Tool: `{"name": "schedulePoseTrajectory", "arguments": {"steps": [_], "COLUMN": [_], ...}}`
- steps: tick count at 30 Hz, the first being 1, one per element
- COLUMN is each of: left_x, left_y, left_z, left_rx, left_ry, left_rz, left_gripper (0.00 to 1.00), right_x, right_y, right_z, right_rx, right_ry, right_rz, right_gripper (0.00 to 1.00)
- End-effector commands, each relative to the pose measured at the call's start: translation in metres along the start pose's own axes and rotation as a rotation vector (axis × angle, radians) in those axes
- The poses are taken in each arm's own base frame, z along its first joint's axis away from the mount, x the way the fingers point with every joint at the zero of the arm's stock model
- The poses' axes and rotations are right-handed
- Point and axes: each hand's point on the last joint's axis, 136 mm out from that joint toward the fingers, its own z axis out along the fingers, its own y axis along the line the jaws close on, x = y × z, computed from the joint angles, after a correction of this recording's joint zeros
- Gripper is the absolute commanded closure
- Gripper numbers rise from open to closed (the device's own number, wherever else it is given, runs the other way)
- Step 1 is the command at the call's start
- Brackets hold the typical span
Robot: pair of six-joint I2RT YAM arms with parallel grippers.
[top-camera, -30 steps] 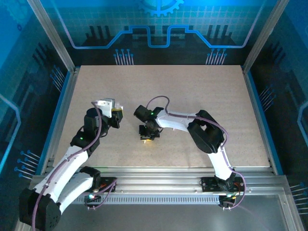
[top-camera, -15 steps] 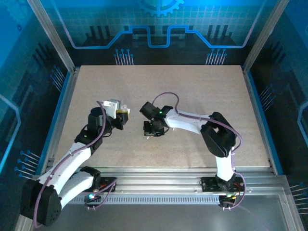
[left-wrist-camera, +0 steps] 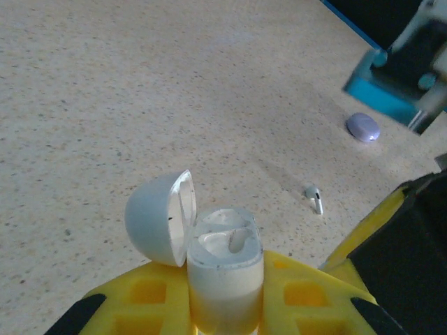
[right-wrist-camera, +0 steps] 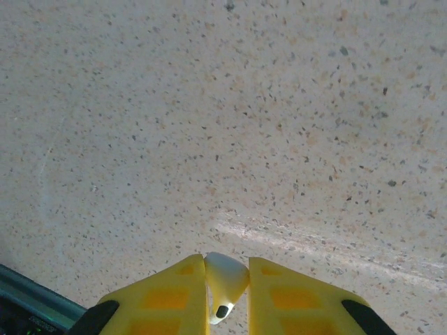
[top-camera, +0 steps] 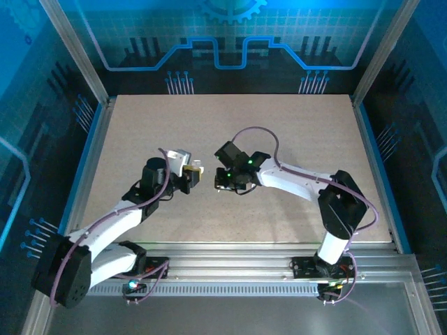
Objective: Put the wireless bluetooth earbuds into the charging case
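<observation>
My left gripper [left-wrist-camera: 225, 283] is shut on the white charging case [left-wrist-camera: 225, 269], which stands upright between the yellow fingers with its lid [left-wrist-camera: 157, 218] swung open to the left. Whether its sockets hold anything I cannot tell. In the top view the case [top-camera: 199, 169] hangs just left of my right gripper [top-camera: 225, 183]. My right gripper [right-wrist-camera: 227, 271] is shut on a white stem-shaped earbud [right-wrist-camera: 225, 279], held above the table. Another white earbud [left-wrist-camera: 313, 197] lies loose on the table beyond the case. Farther back sits a pale purple rounded piece [left-wrist-camera: 363, 127].
The speckled beige table [top-camera: 293, 139] is walled by an aluminium frame and blue panels [top-camera: 91, 139]. A black and yellow part of the right gripper [left-wrist-camera: 394, 237] stands close on the right in the left wrist view. Both arm bases sit on the near rail [top-camera: 230, 269].
My left gripper has carried the open case to the right, toward the middle. My right gripper has moved slightly right and back with the earbud still pinched, and the gap between the grippers has narrowed.
</observation>
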Motion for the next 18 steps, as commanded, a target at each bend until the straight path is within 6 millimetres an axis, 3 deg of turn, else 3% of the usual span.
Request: {"name": "schedulePoseTrajectory", "arguments": {"steps": [1,9,18], "left_x": [0.003,0.017,0.018], "left_y": [-0.011,-0.014,-0.038], "left_z": [0.007,0.024,0.025], "left_rx": [0.062,0.093,0.222], "left_ry": [-0.017,0.003,-0.036], "left_rz": [0.042,0.085,0.160], "left_gripper": [0.90,0.90,0.90], "right_x": [-0.017,-0.026,-0.038], "right_y": [0.000,0.003,0.017], "right_z": [-0.011,-0.025,-0.054], "right_rx": [-0.016,-0.049,-0.130], "right_ry": [-0.065,-0.119,-0.228], "right_rz": [-0.037,-0.081,-0.155], "right_gripper": [0.83,0.84,0.84]}}
